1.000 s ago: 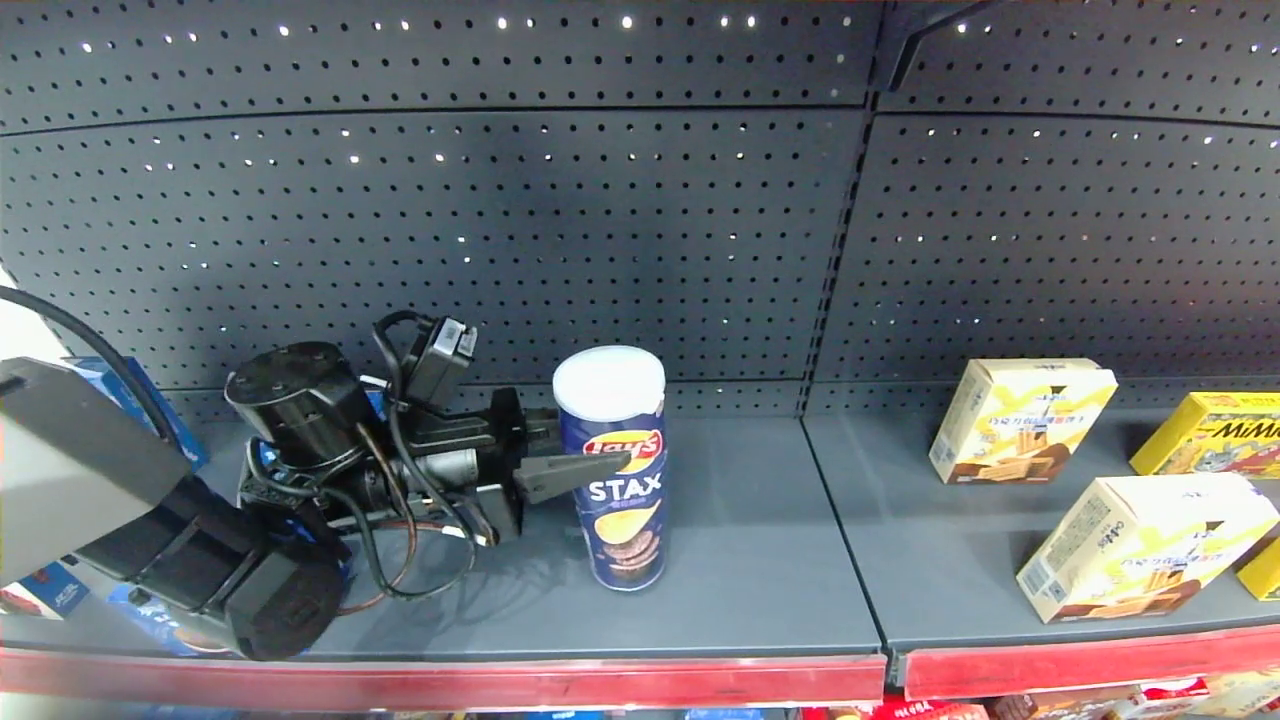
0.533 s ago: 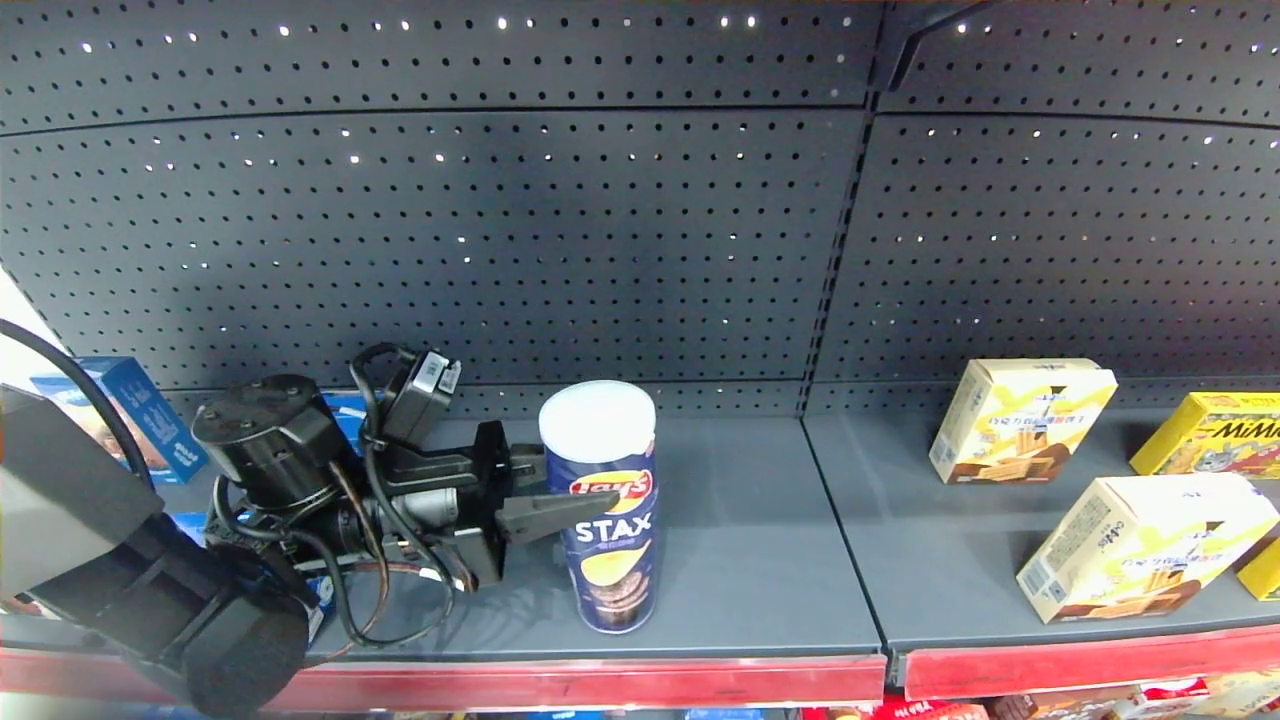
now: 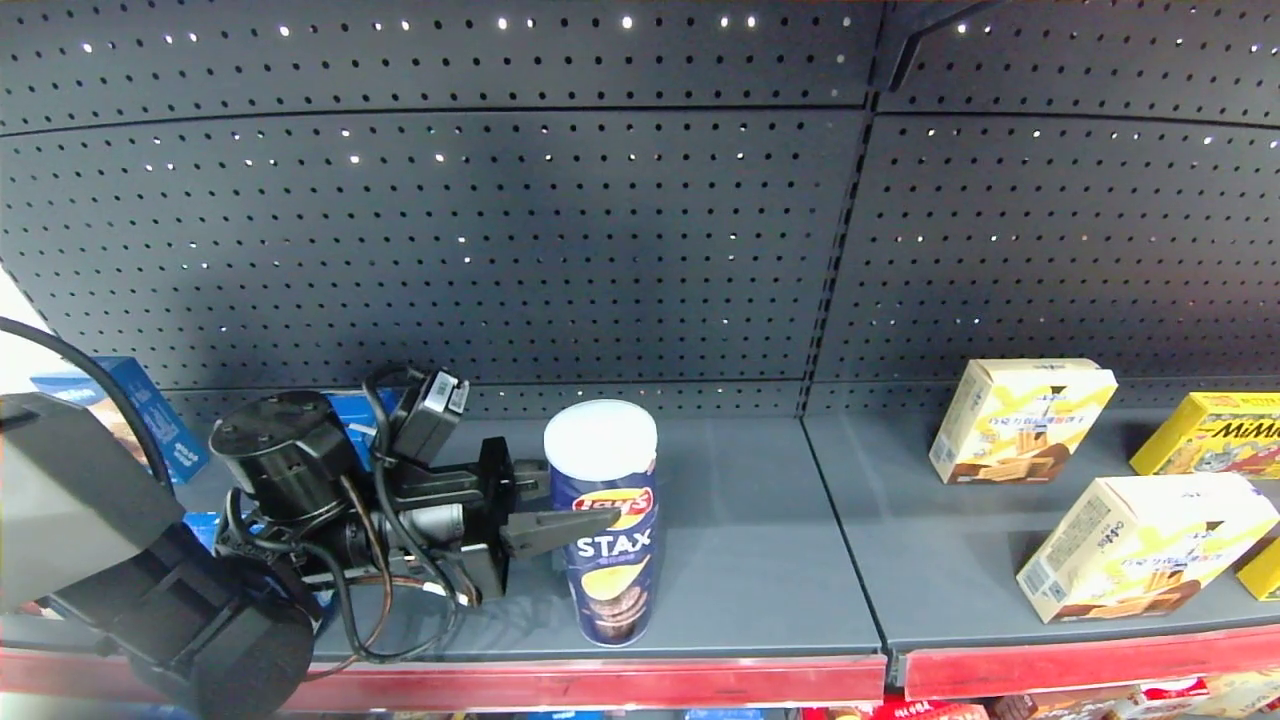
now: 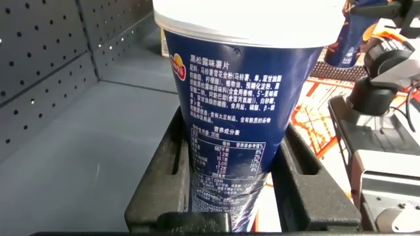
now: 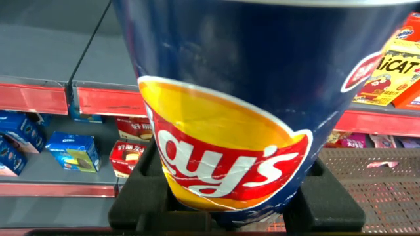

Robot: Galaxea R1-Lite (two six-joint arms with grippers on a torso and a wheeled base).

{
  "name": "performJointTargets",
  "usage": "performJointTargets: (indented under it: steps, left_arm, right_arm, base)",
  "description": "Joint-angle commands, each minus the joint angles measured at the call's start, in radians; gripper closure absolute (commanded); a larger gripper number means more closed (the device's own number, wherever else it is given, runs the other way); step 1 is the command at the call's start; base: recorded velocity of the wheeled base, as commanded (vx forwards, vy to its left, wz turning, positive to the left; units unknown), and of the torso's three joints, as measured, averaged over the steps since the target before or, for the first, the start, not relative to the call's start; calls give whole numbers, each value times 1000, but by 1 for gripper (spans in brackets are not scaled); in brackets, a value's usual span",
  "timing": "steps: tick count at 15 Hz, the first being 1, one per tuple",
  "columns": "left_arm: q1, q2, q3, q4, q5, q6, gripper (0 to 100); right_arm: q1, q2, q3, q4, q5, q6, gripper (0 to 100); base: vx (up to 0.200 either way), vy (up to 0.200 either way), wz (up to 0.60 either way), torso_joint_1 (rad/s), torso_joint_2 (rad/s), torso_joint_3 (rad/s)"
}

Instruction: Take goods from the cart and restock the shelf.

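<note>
Shelf [image 3: 740,560] is a grey deck with a pegboard back [image 3: 600,250] and a red front lip [image 3: 600,680], split into two bays. The right bay carries two cream boxes [image 3: 1020,420] and a yellow box [image 3: 1215,435] at the far edge. Blue boxes [image 3: 150,415] sit at the left end behind the arm. Your left arm lies low across the left bay, coming in from the left. The chip can [image 3: 605,520] is upright in that bay's right half, near the lip, well apart from the boxes. I can't tell whether its base touches the deck or hangs just above it. The left gripper [image 3: 585,495] holds it at mid-height, one finger across the front and one behind. In the left wrist view both fingers [image 4: 164,170] press the can's [image 4: 239,98] sides, so it's a firm hold. The right gripper [image 5: 233,203] is off the shelf, down in front of the lower tiers, fingers clamped round a second can [image 5: 223,98]. My read is that you're mid-placement of the first can. Next you'd confirm the base is flat on the deck, push it a bit further back from the lip, then spread the fingers and pull straight out to the left without clipping it. The risk is a tall, narrow can tipping forward.
</note>
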Motion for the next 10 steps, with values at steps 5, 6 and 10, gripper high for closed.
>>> performJointTargets:
  steps: [5,6,10]
  left_arm:
    - [0,20,0,3,0,7,0]
    - [0,17,-1,3,0,7,0]
    - [6,-20,3,-3,0,9,0]
  right_arm:
    - [-1,2,3,0,0,0,100]
    - [-1,2,3,2,0,0,100]
    - [-1,2,3,5,0,0,100]
  base:
    - [0,0,0,0,0,0]
    - [0,0,0,0,0,0]
    - [0,0,0,0,0,0]
